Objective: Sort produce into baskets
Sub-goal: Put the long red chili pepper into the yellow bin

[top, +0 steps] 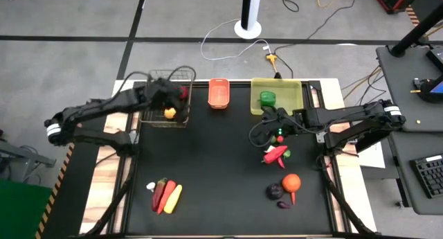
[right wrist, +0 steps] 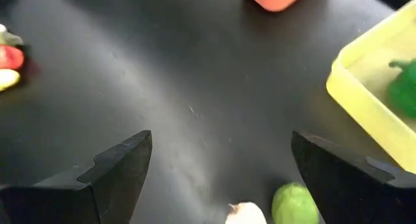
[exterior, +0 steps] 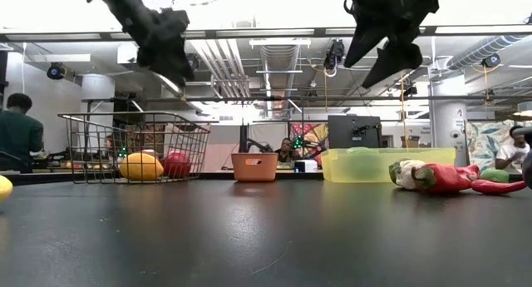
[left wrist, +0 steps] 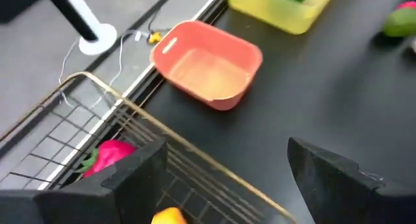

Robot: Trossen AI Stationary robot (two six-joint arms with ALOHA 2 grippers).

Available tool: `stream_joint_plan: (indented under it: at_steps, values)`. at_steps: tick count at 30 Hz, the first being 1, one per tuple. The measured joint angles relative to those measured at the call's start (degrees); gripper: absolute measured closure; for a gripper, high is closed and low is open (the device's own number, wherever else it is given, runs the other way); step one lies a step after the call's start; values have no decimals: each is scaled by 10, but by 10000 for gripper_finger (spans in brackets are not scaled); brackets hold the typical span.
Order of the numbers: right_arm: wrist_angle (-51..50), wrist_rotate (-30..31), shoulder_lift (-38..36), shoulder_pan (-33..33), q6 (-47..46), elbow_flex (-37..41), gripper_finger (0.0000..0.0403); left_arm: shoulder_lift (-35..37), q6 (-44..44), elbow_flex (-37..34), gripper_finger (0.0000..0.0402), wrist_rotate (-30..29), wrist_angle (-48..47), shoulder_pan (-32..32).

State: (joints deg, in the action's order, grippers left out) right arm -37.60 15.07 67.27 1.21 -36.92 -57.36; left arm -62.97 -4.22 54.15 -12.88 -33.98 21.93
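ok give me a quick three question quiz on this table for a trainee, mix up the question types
1. True or false: the orange basket holds a piece of produce.
2. Which container holds the green pepper? A) wire basket B) orange basket C) yellow bin
3. Fill in: the left gripper hangs over the ____ basket, jaws open.

Key
1. False, it is empty.
2. C. The right gripper, also open, hangs just in front of that bin.
3. Wire; a lemon and a red fruit lie inside.
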Motion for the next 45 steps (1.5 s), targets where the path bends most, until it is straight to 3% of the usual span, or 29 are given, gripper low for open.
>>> stream_joint_plan:
  at_steps: [5, 13, 17, 29, 35, 39, 45]
  values:
    - [-15, -9, 25, 0, -15, -3, 44, 29, -53, -20, 104, -60, -6, -97]
    - [-66, -51, 72, -1, -46, -4, 44, 34, -101, -24, 104, -77, -10, -191]
    - [-115, -51, 86, -5, -61, -4, 44, 34, -103, -24, 104, -95, -10, -208]
    - [-189, -125, 85, 8, -135, -4, 44, 34, -103, -24, 104, -108, -10, -208]
    - [-208, -191, 99, 60, 6, -4, 44, 34, -103, -25, 104, -108, -10, -208]
    - [-207, -141, 110, 94, 81, -4, 44, 33, -100, -25, 104, -108, -10, -208]
    - [-206, -120, 157, 117, 106, -4, 44, 33, -99, -25, 104, -108, -10, -208]
